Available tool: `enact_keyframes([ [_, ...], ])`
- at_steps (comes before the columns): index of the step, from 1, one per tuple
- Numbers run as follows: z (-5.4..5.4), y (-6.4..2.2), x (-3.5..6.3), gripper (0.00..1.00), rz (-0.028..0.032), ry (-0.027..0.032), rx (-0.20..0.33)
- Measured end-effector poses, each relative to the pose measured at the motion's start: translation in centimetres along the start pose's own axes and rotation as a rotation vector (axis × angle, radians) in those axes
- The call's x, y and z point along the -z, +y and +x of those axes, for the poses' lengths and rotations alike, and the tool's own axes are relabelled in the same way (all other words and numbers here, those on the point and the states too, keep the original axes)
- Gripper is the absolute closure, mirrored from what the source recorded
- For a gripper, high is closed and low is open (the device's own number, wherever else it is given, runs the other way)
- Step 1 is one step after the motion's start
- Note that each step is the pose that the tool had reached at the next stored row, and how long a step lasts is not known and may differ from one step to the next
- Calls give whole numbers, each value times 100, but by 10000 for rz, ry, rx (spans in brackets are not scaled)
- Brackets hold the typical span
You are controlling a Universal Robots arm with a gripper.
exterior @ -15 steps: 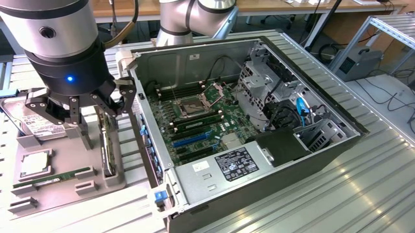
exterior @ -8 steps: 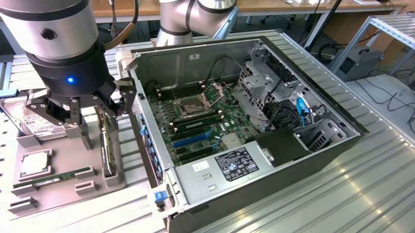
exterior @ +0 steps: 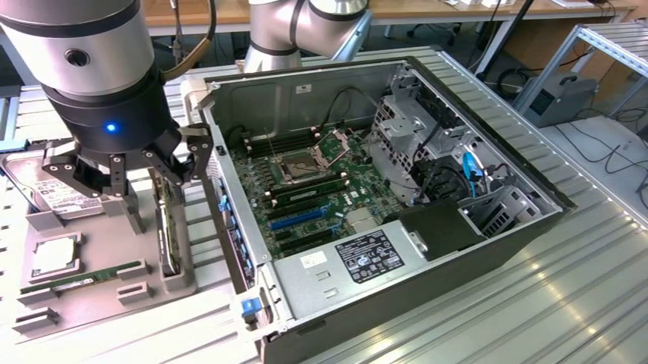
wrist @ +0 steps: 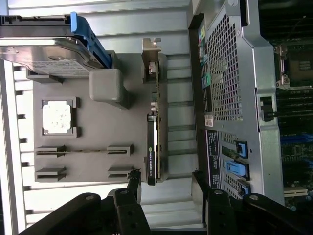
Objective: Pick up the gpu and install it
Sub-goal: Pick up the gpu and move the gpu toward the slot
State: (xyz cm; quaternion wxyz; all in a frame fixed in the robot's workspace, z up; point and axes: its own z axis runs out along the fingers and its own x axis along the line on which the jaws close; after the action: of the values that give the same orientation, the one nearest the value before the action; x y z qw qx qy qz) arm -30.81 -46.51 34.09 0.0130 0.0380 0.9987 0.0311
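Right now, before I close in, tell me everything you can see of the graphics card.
The graphics card is a slim black board with a silver metal bracket at one end. It stands on its long edge in the grey holder, beside the computer case. The open gripper hovers over it, not gripping.

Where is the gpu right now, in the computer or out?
Out: the gpu stands on edge in the gray tray, beside the computer case.

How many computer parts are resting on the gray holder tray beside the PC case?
4: the hard drive at one end, the CPU in a square recess, the memory stick in its slot, the gpu on edge nearest the PC case. The gripper may hide more.
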Motion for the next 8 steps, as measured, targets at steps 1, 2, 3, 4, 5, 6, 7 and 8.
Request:
enact_keyframes([
  [1,0,0,-2,46,0,0,0],
  [2,0,0,-3,46,0,1,0],
  [3,0,0,-5,46,0,1,0],
  [4,0,0,-7,46,0,0,0],
  [5,0,-1,-10,46,0,0,0],
  [6,0,-1,-12,46,0,0,0],
  [7,0,-1,-17,46,0,0,0],
  [8,0,-1,-21,46,0,0,0],
])
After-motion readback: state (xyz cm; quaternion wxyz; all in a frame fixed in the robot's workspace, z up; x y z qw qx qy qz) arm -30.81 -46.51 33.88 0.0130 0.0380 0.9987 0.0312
